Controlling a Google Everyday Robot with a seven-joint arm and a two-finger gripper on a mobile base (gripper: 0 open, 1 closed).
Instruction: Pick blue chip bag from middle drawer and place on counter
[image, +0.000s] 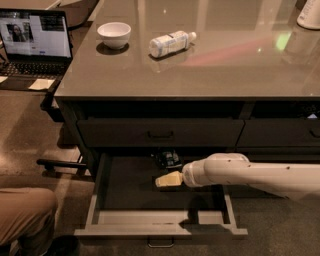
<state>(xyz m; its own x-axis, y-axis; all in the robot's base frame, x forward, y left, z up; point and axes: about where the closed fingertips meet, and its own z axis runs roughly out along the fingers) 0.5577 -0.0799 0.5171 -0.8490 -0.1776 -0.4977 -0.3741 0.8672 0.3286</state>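
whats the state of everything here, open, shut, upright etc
middle drawer: pulled open
blue chip bag: at the drawer's back, not held
gripper: over the drawer floor, just in front of the bag
bottle: on its side on the counter
bowl: upright
laptop: open, screen lit
upper drawer: shut

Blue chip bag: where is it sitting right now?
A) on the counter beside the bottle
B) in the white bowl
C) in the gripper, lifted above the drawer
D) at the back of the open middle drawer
D: the blue chip bag lies at the back of the open middle drawer, just beyond the gripper reaching inside; the counter carries a plastic bottle and white bowl.
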